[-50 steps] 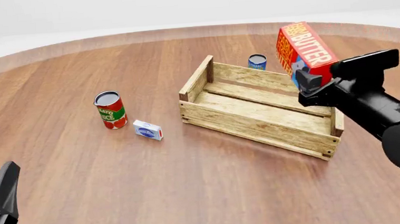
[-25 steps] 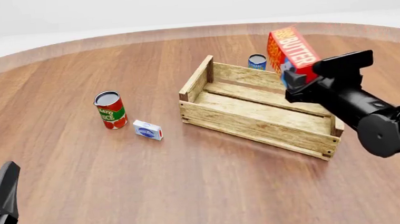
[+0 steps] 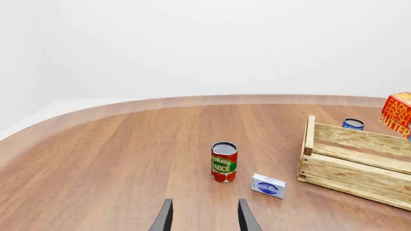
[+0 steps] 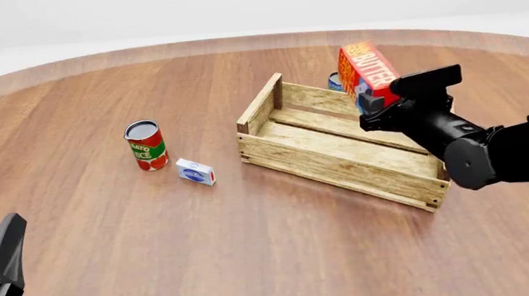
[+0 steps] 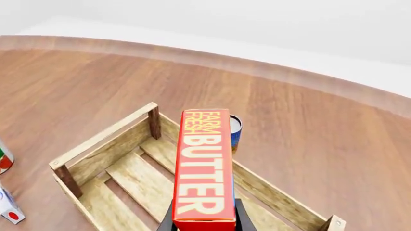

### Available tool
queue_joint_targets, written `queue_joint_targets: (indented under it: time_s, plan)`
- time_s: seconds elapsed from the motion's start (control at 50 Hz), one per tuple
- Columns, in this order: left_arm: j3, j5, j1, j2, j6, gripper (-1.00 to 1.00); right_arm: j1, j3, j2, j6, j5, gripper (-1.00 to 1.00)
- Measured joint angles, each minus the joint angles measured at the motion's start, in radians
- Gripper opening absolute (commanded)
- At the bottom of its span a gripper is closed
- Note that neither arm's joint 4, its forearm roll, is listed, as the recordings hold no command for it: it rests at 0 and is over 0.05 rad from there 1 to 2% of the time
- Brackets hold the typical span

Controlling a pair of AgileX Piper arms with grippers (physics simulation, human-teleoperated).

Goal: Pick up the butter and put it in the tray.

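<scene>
The butter (image 4: 367,70) hides most of the blue can (image 4: 334,81) behind the tray (image 4: 340,158).

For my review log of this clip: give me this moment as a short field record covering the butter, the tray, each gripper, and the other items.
butter: red-orange carton, held in the air, tilted, above the tray's far side
tray: wooden slat crate, nothing inside it
right gripper: shut on the butter's lower end
left gripper: open, holding nothing, well above the table
other items: tomato sauce can, upright; small white-and-blue box beside it; blue can behind the tray
</scene>
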Motion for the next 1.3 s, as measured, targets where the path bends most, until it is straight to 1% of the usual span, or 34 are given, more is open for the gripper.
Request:
queue_joint_targets:
  time_s: [0.62,1.3]
  plan:
    - [0.000,0.000,0.000,0.000,0.000,1.00,0.022,-0.094,0.141,0.017,0.010,-1.00]
    - [0.000,0.000,0.000,0.000,0.000,1.00,0.038,-0.126,0.207,0.047,0.051,-1.00]
